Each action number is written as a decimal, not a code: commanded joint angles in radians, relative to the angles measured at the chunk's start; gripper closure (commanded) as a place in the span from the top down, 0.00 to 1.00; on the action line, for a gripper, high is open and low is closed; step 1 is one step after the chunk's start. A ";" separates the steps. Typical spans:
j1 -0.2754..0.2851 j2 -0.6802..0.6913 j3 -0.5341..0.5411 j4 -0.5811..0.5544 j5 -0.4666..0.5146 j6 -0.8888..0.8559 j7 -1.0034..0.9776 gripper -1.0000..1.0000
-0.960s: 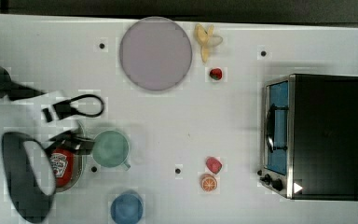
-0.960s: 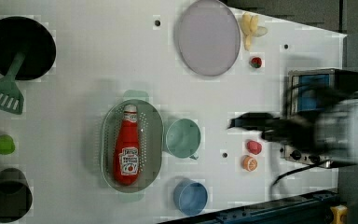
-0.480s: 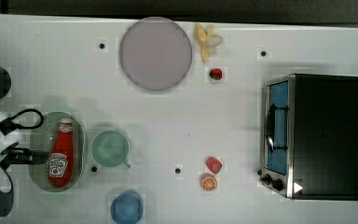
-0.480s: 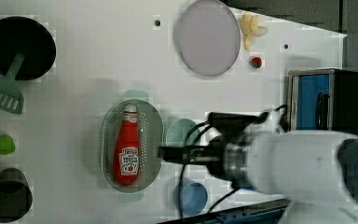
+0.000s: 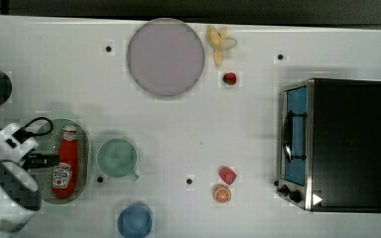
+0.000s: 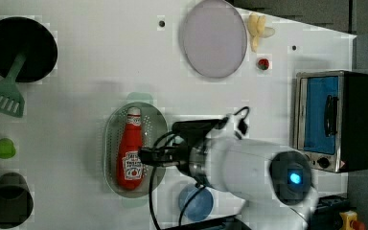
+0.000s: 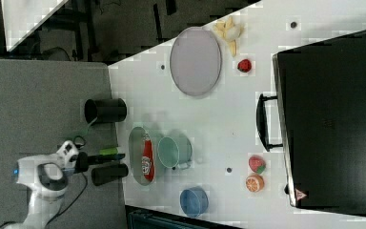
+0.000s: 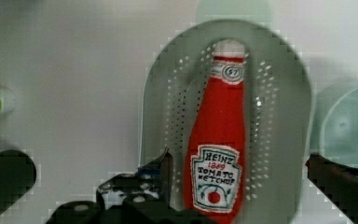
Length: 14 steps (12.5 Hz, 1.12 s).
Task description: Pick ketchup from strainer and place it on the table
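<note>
Ketchup point(image 8: 217, 144), 1 bottle labelled "HEINZ 1869 TOMATO KETCHUP", lies flat inside the 1 strainer point(image 8: 284, 116) on the table point(image 5: 228, 129). Beside the strainer stands 1 green cup point(image 5: 117, 157), near it 1 blue cup point(image 5: 135, 220). Gripper point(image 8: 237, 168) hangs over the strainer, jaws spread wide either side of the bottle.

The ketchup point(image 8: 219, 140) looks like soft red fabric with a stitched white label. The strainer point(image 8: 279, 116) under it is matt pale green plastic, perforated. The table point(image 5: 238, 129) is smooth matt white.
</note>
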 commanded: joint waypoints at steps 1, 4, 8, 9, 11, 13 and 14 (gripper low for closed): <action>-0.013 0.079 -0.010 -0.055 -0.071 0.076 0.087 1.00; -0.001 0.188 -0.022 -0.061 -0.159 0.169 0.187 1.00; 0.027 0.297 -0.061 -0.056 -0.329 0.244 0.310 1.00; 0.034 0.316 -0.068 -0.053 -0.358 0.265 0.339 1.00; 0.047 0.351 -0.073 -0.046 -0.365 0.302 0.372 1.00; 0.060 0.360 -0.093 -0.042 -0.373 0.294 0.372 0.84; 0.065 0.360 -0.096 -0.041 -0.381 0.297 0.372 0.71</action>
